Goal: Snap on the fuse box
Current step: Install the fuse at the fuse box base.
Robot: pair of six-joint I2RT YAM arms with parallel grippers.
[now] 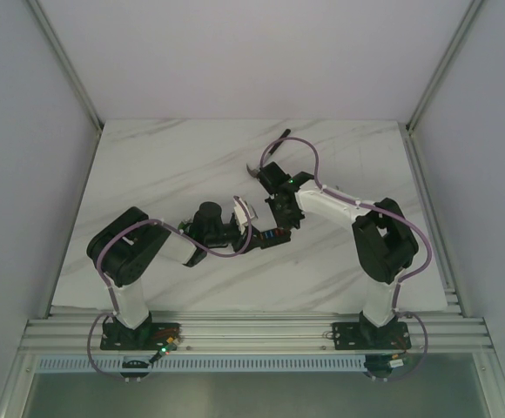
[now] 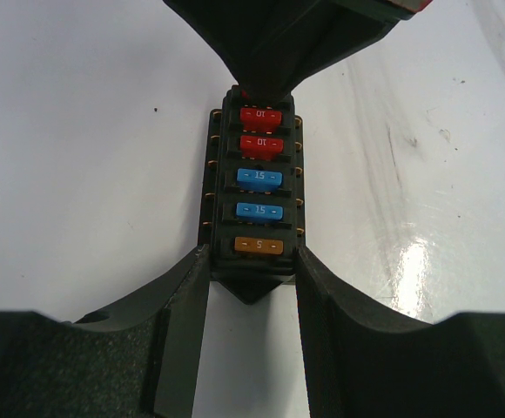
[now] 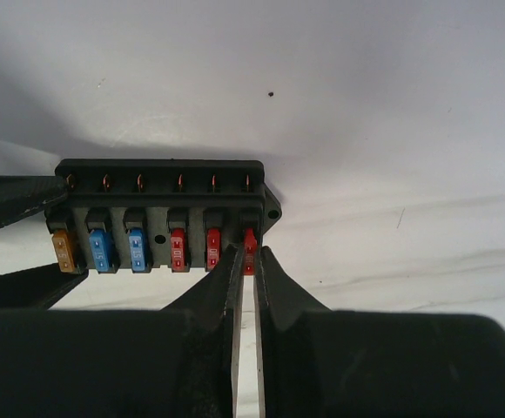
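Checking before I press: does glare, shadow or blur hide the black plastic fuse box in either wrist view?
Left wrist: glare on the white marble table right of the black plastic fuse box, labels sharp. Right wrist: box face dim, near fingers blurred.

One fuse box [image 3: 161, 171] is counted, and six fuses are counted at its slots: three red fuses [image 3: 177, 250], two blue fuses [image 3: 100, 250], one orange fuse [image 3: 62, 251].

box: small black rectangular plastic fuse box [image 3: 161, 165], brassy dots along the edges
fuses: orange fuse [image 2: 258, 246], two blue fuses [image 2: 259, 177], two red fuses [image 2: 260, 144], white numbers on all
end slot: end red fuse [image 3: 249, 244], same bright red
table: white marble-look table [image 1: 165, 165], faint grey veins
hands: left hand [image 2: 252, 258], right hand [image 3: 249, 254], both matte black-ish
cables: purple cables [image 1: 319, 161]
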